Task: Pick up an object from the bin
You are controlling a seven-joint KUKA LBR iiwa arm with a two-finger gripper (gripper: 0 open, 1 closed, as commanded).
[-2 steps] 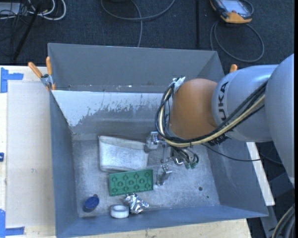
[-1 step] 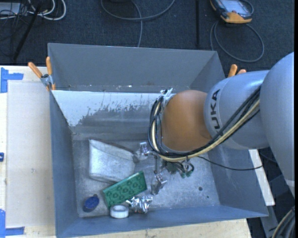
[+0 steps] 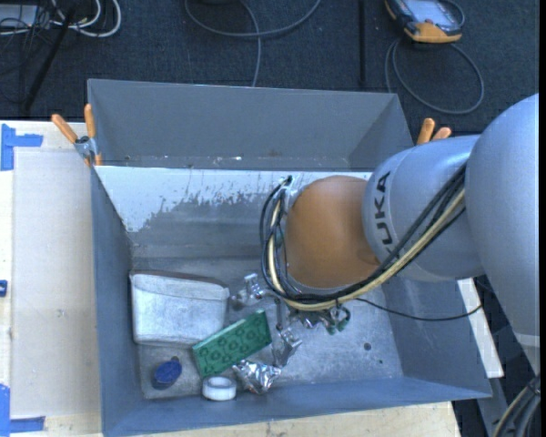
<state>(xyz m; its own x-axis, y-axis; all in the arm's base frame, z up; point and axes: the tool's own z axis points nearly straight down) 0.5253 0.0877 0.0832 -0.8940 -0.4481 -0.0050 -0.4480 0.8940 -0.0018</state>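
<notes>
Against the bin's (image 3: 114, 317) near wall, at about 7 o'clock from the floor's middle, 1 small white ring (image 3: 219, 388) lies flat. A crumpled lump of silver foil (image 3: 257, 376) touches it at its 3 o'clock, and a small dark-blue round piece (image 3: 166, 371) lies apart at its 9 o'clock. Just beyond them lies a flat green rectangular plate (image 3: 229, 344), its top dotted with rows of small studs and its long side slanting from 8 o'clock up to 2 o'clock. Its lower edge is near the ring. At the plate's 3 o'clock end the pincer (image 3: 287, 335) is down by the floor, just beside or touching that end. How wide it stands, and whether it grips anything, cannot be told. A pale grey-white flat pad (image 3: 177, 309) lies at the plate's 10 o'clock, touching or just under its upper edge. Farther back, the arm's orange cover (image 3: 323, 230) hangs over the pincer at its 12 o'clock, looped with dark and yellow cables (image 3: 275, 235). The grey arm (image 3: 491, 198) leads off toward 3 o'clock.
</notes>
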